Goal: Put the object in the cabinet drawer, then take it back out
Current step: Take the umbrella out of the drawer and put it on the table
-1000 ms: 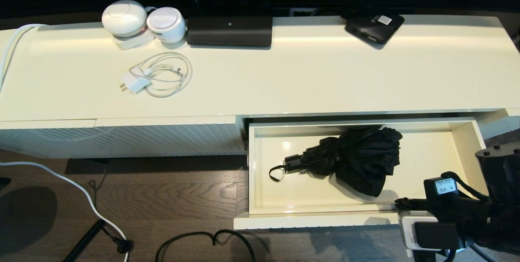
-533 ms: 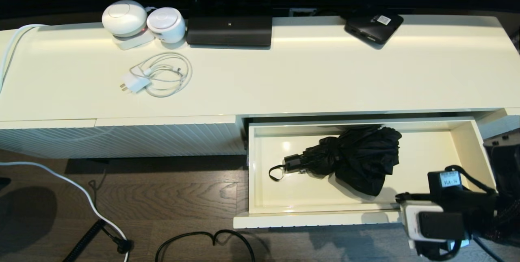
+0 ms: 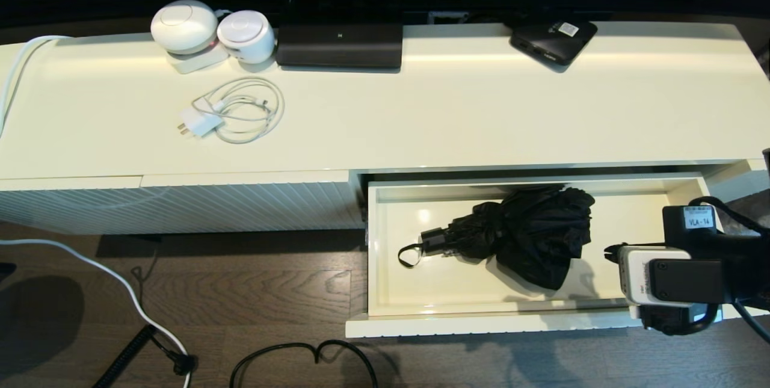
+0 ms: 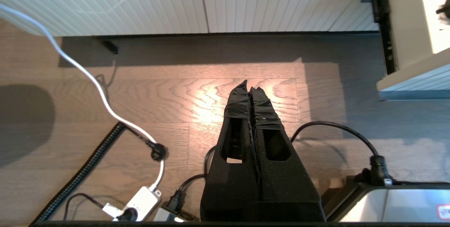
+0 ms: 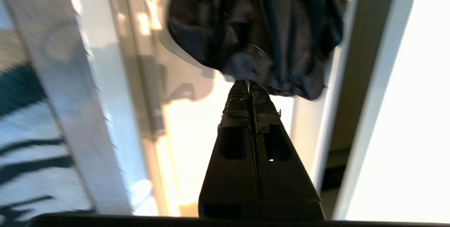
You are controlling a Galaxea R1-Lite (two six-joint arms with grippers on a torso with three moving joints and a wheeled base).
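The cabinet drawer (image 3: 628, 219) stands pulled open at the right of the cabinet, glossy inside. The black folding umbrella (image 3: 529, 231) lies in it, short handle (image 3: 434, 240) and wrist loop (image 3: 409, 257) pointing left. My right gripper (image 3: 610, 252) hovers shut and empty over the drawer's right part, just right of the fabric. In the right wrist view its tips (image 5: 249, 85) sit at the edge of the umbrella (image 5: 260, 33). My left gripper (image 4: 249, 84) is shut and parked over the wooden floor, with the drawer's corner (image 4: 415, 79) off to one side.
On the cabinet top sit a flat black box with a white sticker (image 3: 553, 39), a long black device (image 3: 340, 45), two white round devices (image 3: 183, 26) and a charger with coiled cable (image 3: 231, 111). A ribbed panel (image 3: 180, 207) is left of the drawer. Cables (image 3: 307, 355) lie on the floor.
My right gripper has moved from the drawer's front edge back and up over the drawer's right part, closer to the umbrella. The umbrella and drawer have not moved.
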